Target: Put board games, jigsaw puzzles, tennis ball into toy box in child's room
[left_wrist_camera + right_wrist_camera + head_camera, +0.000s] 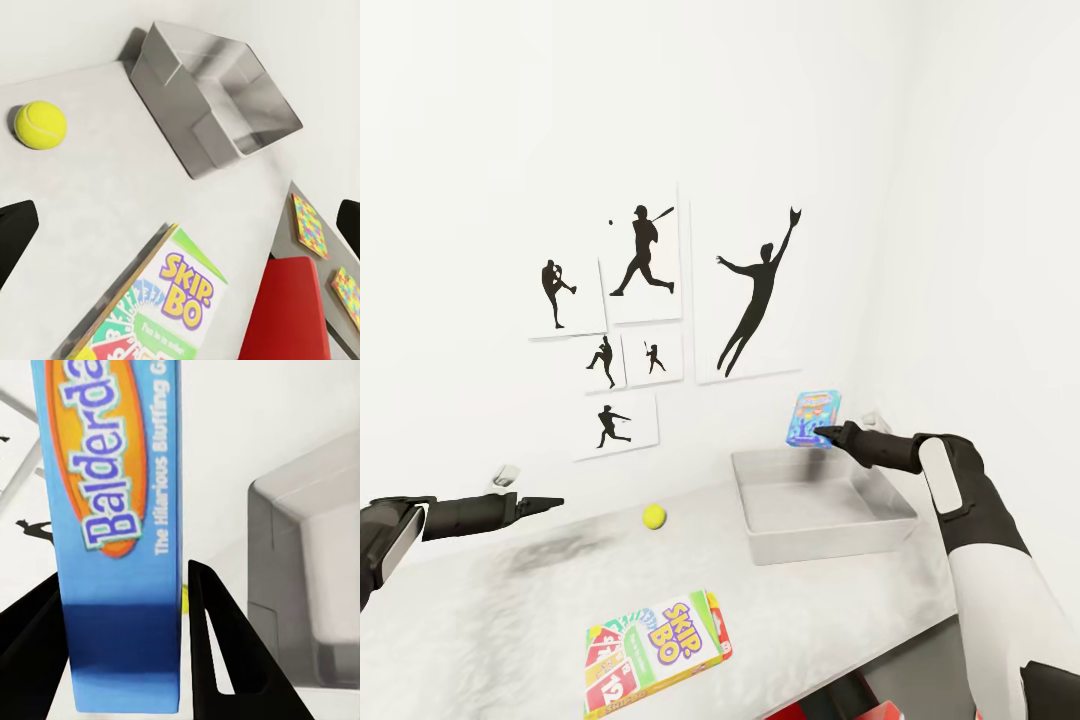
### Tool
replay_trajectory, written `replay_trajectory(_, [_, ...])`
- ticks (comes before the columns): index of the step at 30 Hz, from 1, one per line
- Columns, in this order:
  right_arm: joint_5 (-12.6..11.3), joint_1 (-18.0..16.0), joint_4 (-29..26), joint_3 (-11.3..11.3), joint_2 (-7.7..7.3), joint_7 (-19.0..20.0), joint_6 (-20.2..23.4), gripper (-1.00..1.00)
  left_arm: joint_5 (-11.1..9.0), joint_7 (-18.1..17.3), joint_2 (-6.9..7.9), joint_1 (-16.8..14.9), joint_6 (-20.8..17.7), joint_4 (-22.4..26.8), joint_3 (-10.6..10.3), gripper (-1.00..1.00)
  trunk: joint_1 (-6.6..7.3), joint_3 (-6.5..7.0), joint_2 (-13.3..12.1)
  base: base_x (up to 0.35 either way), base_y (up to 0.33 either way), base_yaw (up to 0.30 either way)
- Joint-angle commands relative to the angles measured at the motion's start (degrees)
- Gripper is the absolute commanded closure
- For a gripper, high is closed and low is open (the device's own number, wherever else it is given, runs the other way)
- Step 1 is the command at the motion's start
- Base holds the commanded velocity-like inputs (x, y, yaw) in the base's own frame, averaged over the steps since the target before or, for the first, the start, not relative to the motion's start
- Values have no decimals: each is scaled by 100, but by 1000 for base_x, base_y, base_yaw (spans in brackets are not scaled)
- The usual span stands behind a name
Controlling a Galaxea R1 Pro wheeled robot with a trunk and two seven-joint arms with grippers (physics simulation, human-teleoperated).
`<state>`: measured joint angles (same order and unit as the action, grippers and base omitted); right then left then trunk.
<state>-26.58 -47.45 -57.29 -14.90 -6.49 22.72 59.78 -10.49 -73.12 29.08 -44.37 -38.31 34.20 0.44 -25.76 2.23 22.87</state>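
My right gripper (825, 433) is shut on a blue board game (815, 416) lettered Balderdash (112, 510), held upright just above the far rim of the pale grey toy box (760, 530). The toy box (161, 86) looks empty inside. A yellow tennis ball (653, 516) lies on the mottled table (510, 600) left of the box. The SKIP-BO board game (660, 648) lies flat near the front edge. My left gripper (550, 503) hovers open over the table's left part, fingers (16, 229) wide apart. Two jigsaw puzzles (310, 225) lie on a lower grey surface beyond the table's edge.
White walls meet in a corner behind the toy box, with black baseball silhouette prints (645, 300) on the left wall. Something red (289, 307) stands below the table's front edge, beside the surface holding the puzzles.
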Motion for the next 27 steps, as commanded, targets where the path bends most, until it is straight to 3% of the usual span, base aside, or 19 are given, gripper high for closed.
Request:
replay_trajectory(1, [48, 4, 0, -13, 1, 63, 22, 100, -20, -9, 1, -1, -55, -1, 0, -100, -2, -3, 5, 0, 0, 0])
replay_trajectory(12, [60, 33, -60, 4, -3, 61, 22, 100, -37, -67, 13, -1, -46, -1, 0, -100, -2, -3, 5, 0, 0, 0])
replay_trajectory(15, [84, 30, -139, 4, -10, 58, 22, 100, -42, -261, 18, 3, -42, -1, -2, -100, -2, -5, 5, 0, 0, 0])
replay_trajectory(20, [94, 19, -161, 47, -161, 57, 22, 100, -34, -860, 12, 9, -22, 0, -11, -100, -2, -39, 5, 0, 0, 0])
replay_trajectory(22, [90, 9, -145, 64, -267, 61, 22, 100, -33, -959, 8, 23, 54, 1, -13, -100, -2, -57, 5, 0, 0, 0])
replay_trajectory(27, [104, -21, -80, 93, -356, 56, 22, 100, -32, -1018, 9, 50, 126, 4, -15, -100, -2, -103, 5, 0, 0, 0])
